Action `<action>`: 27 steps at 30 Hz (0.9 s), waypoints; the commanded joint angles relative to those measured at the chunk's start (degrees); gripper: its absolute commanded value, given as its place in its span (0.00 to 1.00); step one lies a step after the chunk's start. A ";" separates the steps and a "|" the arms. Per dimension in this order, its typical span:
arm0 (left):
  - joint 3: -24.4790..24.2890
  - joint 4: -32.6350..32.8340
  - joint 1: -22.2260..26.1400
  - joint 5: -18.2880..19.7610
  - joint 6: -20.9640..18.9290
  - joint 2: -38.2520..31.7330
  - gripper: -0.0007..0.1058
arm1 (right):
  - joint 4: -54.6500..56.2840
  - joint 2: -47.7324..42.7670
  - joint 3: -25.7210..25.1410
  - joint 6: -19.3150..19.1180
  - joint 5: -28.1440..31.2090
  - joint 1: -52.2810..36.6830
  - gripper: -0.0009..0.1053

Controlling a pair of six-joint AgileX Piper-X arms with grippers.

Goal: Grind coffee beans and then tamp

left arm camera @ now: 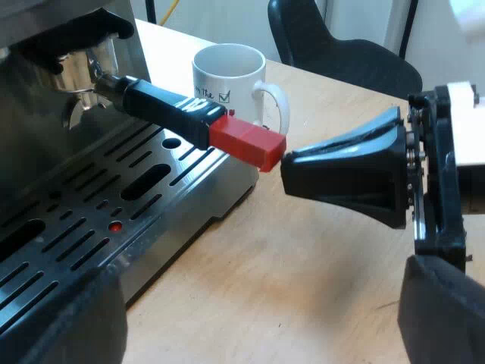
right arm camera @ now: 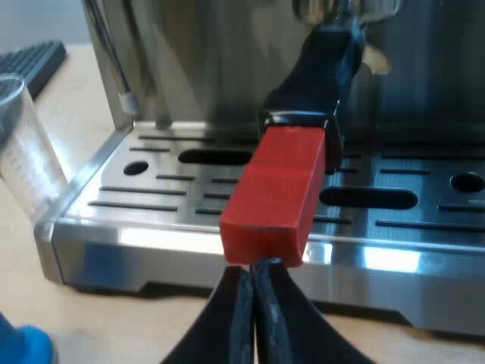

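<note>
The metal holder [left arm camera: 76, 72] is locked into the espresso machine's front [left arm camera: 45, 152]. Its dark handle [left arm camera: 163, 106] sticks out over the drip tray and ends in red [left arm camera: 246, 144]. My right gripper [left arm camera: 286, 168] has its tip right at that red end. From its own wrist the red end [right arm camera: 276, 193] looms just past the right gripper [right arm camera: 252, 267], whose fingers [right arm camera: 284, 318] are pressed together with nothing between them. My left gripper [left arm camera: 250, 318] is open over the wooden table beside the drip tray, holding nothing.
A white mug [left arm camera: 227, 76] stands on the table beyond the handle. A measuring glass [right arm camera: 23, 152] stands by the drip tray's corner [right arm camera: 68, 227], a blue object [right arm camera: 23, 345] on the table near it. The steam wand [right arm camera: 114, 61] hangs at the machine's side. A dark chair [left arm camera: 341, 45] stands beyond the table.
</note>
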 commanded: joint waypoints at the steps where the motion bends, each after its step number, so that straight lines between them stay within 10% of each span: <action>1: 0.00 -0.65 -0.24 0.29 -0.16 0.18 0.70 | -2.81 -0.04 -0.02 -0.89 4.01 -0.18 0.01; 27: 0.00 -0.18 -0.24 0.29 -0.16 0.18 0.70 | -3.01 -0.04 -0.02 -0.89 2.48 -3.07 0.01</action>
